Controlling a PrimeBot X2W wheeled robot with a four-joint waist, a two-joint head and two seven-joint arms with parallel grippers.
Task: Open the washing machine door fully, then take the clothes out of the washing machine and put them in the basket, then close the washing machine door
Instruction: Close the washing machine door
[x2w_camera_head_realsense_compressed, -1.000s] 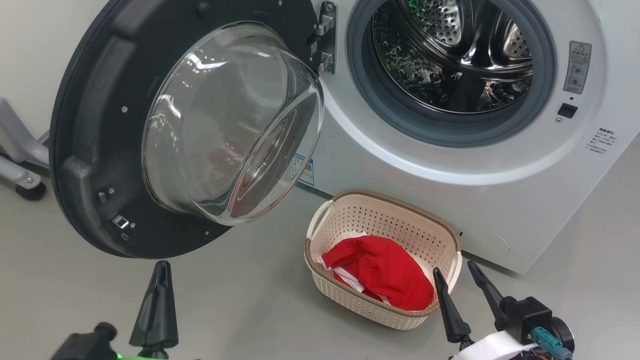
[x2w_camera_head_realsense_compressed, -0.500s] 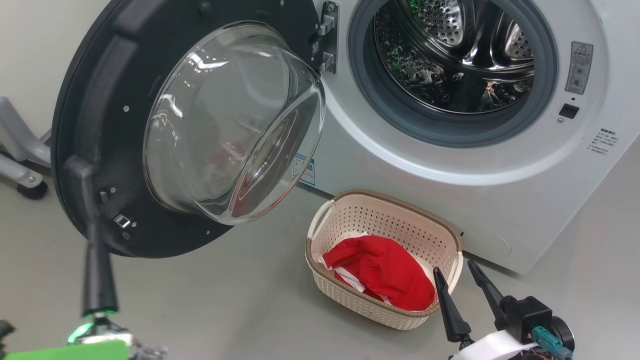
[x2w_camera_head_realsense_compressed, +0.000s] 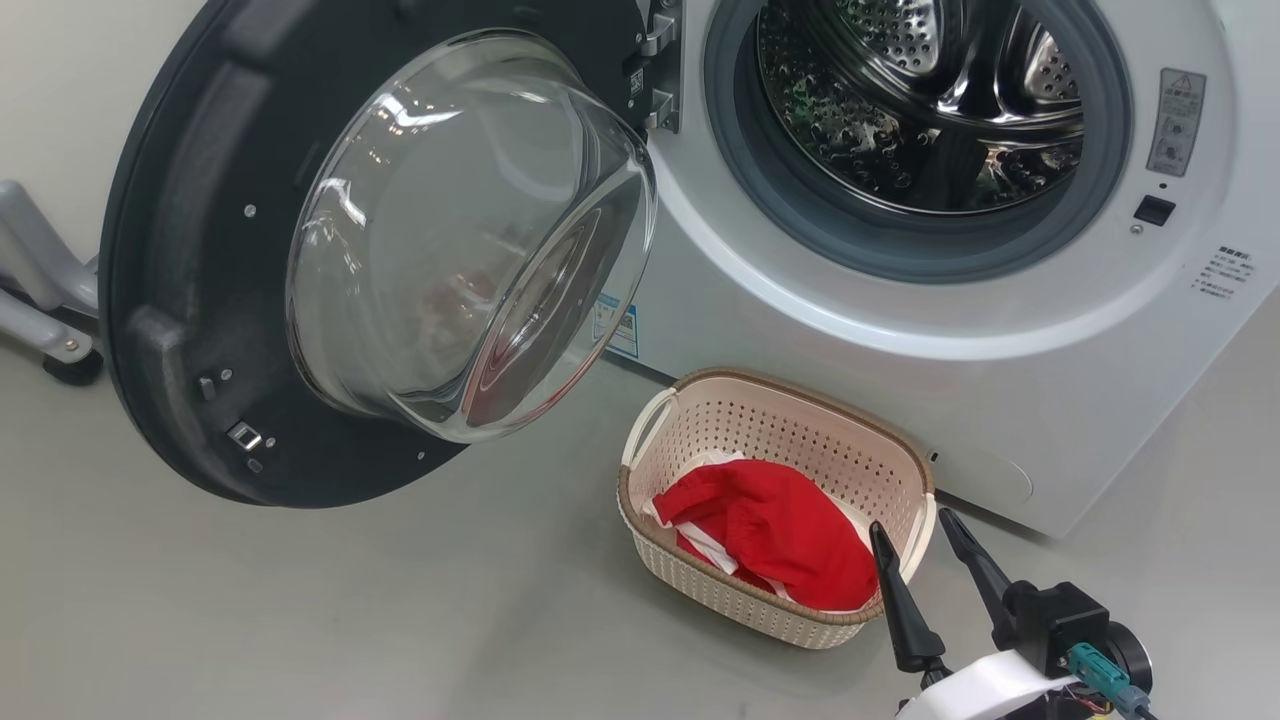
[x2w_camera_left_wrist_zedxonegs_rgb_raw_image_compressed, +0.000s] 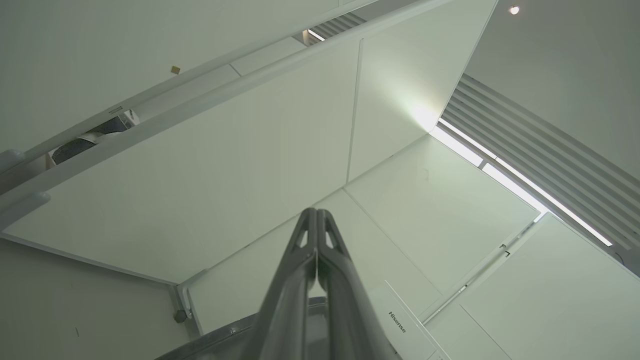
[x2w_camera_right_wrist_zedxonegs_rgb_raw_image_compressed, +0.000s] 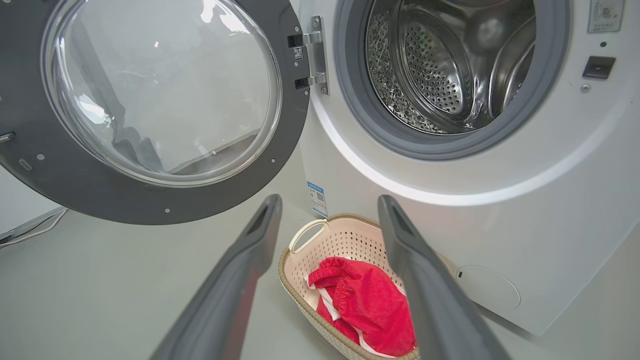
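The washing machine door (x2w_camera_head_realsense_compressed: 190, 330) stands swung wide to the left, its clear glass bowl (x2w_camera_head_realsense_compressed: 470, 230) bulging toward me. The white washing machine (x2w_camera_head_realsense_compressed: 900, 330) shows its bare steel drum (x2w_camera_head_realsense_compressed: 920, 90). On the floor before it sits the cream basket (x2w_camera_head_realsense_compressed: 650, 430) with the red and white clothes (x2w_camera_head_realsense_compressed: 780, 530) inside. My right gripper (x2w_camera_head_realsense_compressed: 912, 522) hovers open and empty at the basket's near right corner. In the right wrist view, the right gripper (x2w_camera_right_wrist_zedxonegs_rgb_raw_image_compressed: 330, 200) frames the basket (x2w_camera_right_wrist_zedxonegs_rgb_raw_image_compressed: 287, 270) and clothes (x2w_camera_right_wrist_zedxonegs_rgb_raw_image_compressed: 360, 305). My left gripper (x2w_camera_left_wrist_zedxonegs_rgb_raw_image_compressed: 316, 212) is shut on nothing and points up at white panels.
A grey metal frame on a caster (x2w_camera_head_realsense_compressed: 40, 300) stands at the far left behind the door. Grey floor (x2w_camera_head_realsense_compressed: 400, 600) spreads below the door and left of the basket. A blue sticker (x2w_camera_head_realsense_compressed: 620, 325) marks the washer's front. White wall and ceiling panels (x2w_camera_left_wrist_zedxonegs_rgb_raw_image_compressed: 250, 150) rise above the left gripper.
My left gripper swung from the lower left up in front of the door's rim, then passed out of the head view. The camera shifted slightly. The right gripper stayed put.
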